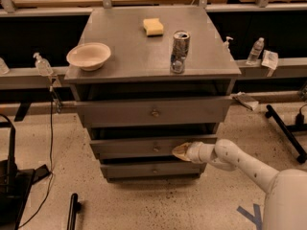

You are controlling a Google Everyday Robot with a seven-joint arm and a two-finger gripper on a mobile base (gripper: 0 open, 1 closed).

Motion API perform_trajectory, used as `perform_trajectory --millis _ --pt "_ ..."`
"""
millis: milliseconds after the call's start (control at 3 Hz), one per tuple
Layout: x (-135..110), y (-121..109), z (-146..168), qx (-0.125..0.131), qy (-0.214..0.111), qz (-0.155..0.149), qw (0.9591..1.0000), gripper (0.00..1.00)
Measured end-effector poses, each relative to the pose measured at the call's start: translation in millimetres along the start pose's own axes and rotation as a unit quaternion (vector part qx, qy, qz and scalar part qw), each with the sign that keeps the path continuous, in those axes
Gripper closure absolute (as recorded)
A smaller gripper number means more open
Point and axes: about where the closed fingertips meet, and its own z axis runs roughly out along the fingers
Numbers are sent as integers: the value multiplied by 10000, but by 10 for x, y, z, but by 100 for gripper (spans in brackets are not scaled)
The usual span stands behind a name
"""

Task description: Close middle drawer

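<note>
The grey cabinet [144,56] has three drawers. The middle drawer [129,146] is a wide, shallow grey front with a tiny round centre knob [156,149]; it stands out a little from the cabinet body, less far than the top drawer. My gripper [179,151] is at the end of the white arm [240,164] that reaches in from the lower right. Its tan tip rests against the middle drawer's front, just right of the knob.
The top drawer [153,111] sticks out furthest; the bottom drawer [151,169] is below. On the cabinet top are a white bowl [88,55], a yellow sponge [153,27] and a can [180,51]. A black stand [12,176] is at left, bottles [255,51] on the rail.
</note>
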Motion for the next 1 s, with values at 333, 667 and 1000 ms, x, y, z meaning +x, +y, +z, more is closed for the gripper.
perform_trajectory --millis 333,667,1000 --pt "2 3 -4 0 0 0 10000 100" --pt "-27 -83 65 91 -26 50 9999 100" --pt "-54 -104 85 37 -335 127 9994 100"
